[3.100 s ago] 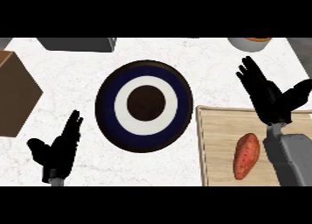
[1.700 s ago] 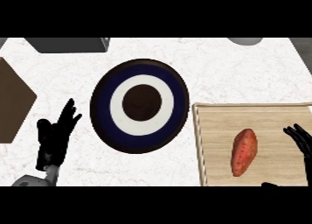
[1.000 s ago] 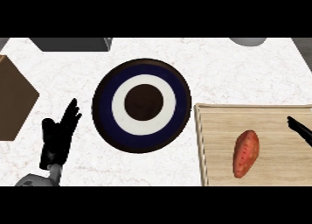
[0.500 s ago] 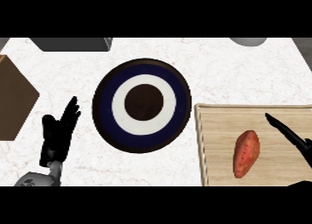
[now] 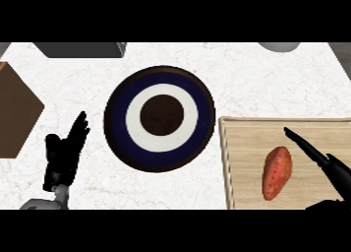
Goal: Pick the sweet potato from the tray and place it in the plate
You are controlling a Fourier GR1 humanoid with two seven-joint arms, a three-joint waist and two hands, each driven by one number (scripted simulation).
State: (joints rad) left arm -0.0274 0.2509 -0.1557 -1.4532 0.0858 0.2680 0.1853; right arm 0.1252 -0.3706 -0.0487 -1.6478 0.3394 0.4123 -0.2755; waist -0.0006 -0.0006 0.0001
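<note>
Head view, lower left: left hand (image 5: pixel 64 156) rests, fingers straight. At centre lies the round dark-blue-and-white plate (image 5: pixel 118 101). Lower right, the orange sweet potato (image 5: pixel 277 172) lies on the wooden tray (image 5: pixel 246 129); right hand (image 5: pixel 325 164), fingers outstretched, should curl across its middle.
</note>
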